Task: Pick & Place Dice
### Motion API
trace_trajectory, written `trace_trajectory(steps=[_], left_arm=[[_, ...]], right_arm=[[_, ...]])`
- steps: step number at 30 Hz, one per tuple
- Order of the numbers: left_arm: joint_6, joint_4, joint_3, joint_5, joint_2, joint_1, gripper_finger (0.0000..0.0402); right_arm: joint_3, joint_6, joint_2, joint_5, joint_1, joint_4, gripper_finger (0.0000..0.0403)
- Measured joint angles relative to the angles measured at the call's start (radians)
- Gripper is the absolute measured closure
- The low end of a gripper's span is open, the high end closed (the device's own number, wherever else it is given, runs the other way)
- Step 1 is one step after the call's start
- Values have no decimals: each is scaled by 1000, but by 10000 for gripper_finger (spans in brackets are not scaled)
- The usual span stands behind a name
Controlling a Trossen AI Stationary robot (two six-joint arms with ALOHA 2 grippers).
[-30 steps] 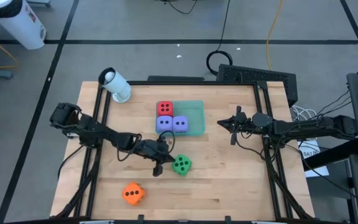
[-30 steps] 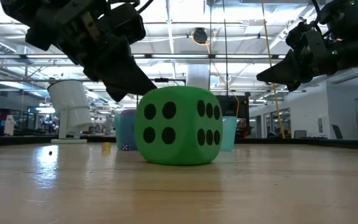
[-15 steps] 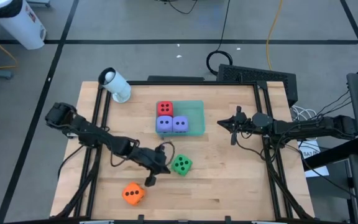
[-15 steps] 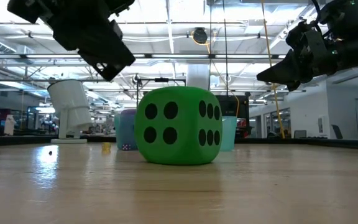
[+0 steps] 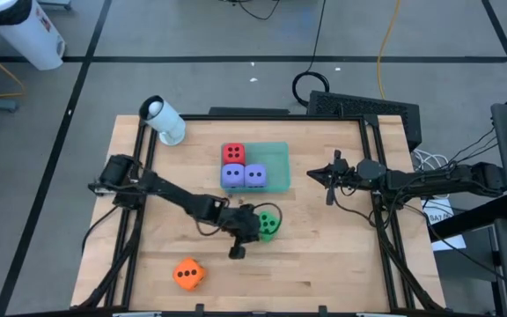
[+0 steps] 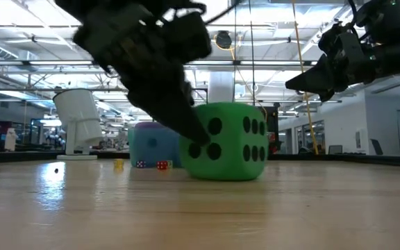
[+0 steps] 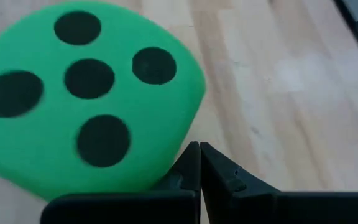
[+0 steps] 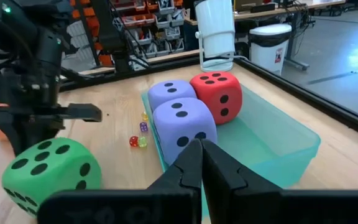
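The green die (image 5: 269, 224) sits on the wooden table; the left wrist view shows its five-pip face (image 7: 89, 93). My left gripper (image 5: 250, 225) is shut, low against the die's left side, also seen in the low view (image 6: 198, 135). The orange die (image 5: 188, 274) lies near the table's near edge. The red die (image 5: 233, 154) and two purple-blue dice (image 5: 244, 176) rest in the teal tray (image 5: 275, 158). My right gripper (image 5: 328, 180) is shut and hovers above the table, right of the tray. My left gripper pushes the green die with its shut fingers. The outer side of one finger (image 7: 182, 171) lies against the die's lower edge (image 7: 157, 171) on its left side. The fingers slant down from the table's left. The die rests on the table.
A white cylinder (image 5: 164, 120) stands at the far left corner. A few tiny coloured dice (image 8: 137, 140) lie on the wood beside the tray. Bare wood stretches right of the green die and along the near edge.
My left gripper swung toward the near edge, then moved right and down against the green die. The die slid a little toward the right and far edges, closer to the tray. The right arm kept still.
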Motion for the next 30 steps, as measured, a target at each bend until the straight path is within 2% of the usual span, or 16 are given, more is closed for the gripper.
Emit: trace_trajectory(steps=[4,10,15,18,24,26,30], left_arm=[[32,-1,48,28,48,47,399],[60,0,98,15,65,87,397],[123,-95,98,13,-11,78,397],[154,-150,83,-34,-83,62,396],[214,-142,-32,-120,-258,49,398],[215,-125,-103,-167,-327,49,399],[204,12,-285,-220,-454,50,397]], right_arm=[[0,0,10,0,0,-1,403],[0,0,12,0,0,0,403],[0,0,12,0,0,-2,403],[0,0,12,0,0,-10,403],[0,1,12,-2,0,-8,403],[0,0,12,-24,0,-8,403],[0,1,12,-27,9,-4,403]])
